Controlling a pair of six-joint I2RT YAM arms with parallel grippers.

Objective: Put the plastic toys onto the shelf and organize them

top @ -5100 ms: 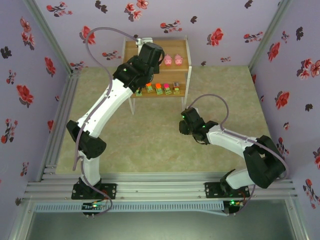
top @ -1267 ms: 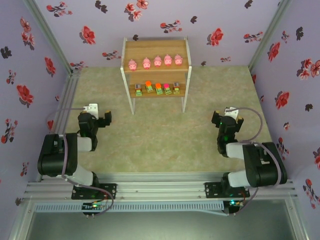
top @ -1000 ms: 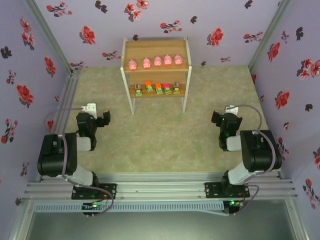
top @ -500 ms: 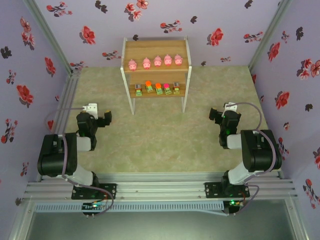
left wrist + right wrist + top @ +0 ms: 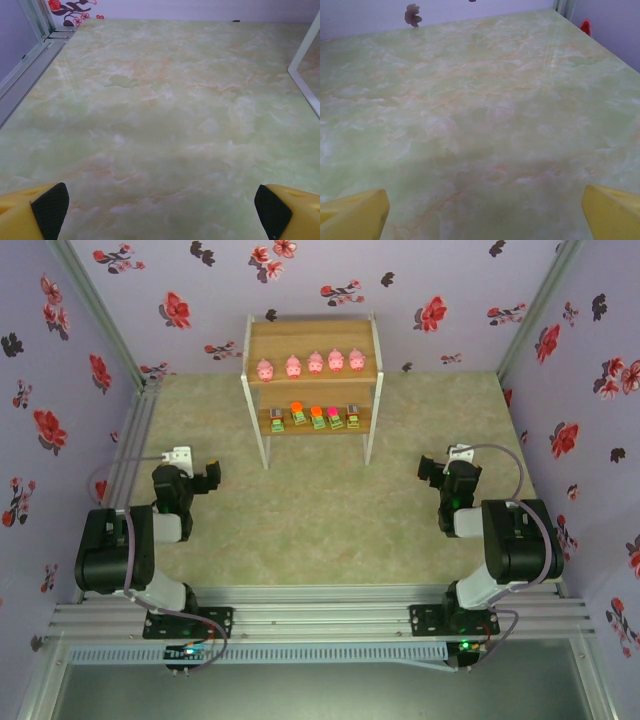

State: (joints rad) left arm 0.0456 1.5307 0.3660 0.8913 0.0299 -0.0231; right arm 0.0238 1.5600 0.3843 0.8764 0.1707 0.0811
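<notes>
The shelf (image 5: 312,338) stands at the back centre of the table. Five pink pig toys (image 5: 315,363) sit in a row on its upper board. Five small plastic toys (image 5: 317,416) are lined up on the lower board. My left gripper (image 5: 207,478) rests low at the left, far from the shelf. It is open, and its yellow fingertips (image 5: 50,207) stand wide apart over bare table. My right gripper (image 5: 432,469) rests low at the right, also open, its yellow fingertips (image 5: 360,215) at the frame's corners with nothing between them.
A white shelf leg (image 5: 302,75) runs along the right edge of the left wrist view. Metal rails (image 5: 125,455) border the table's left side. Floral purple walls (image 5: 560,390) close in the sides and back. Both arms are folded back near their bases.
My left arm has withdrawn from the shelf and folded back, leaving five pigs on the upper board. The right arm has folded back too, and its gripper swung right.
</notes>
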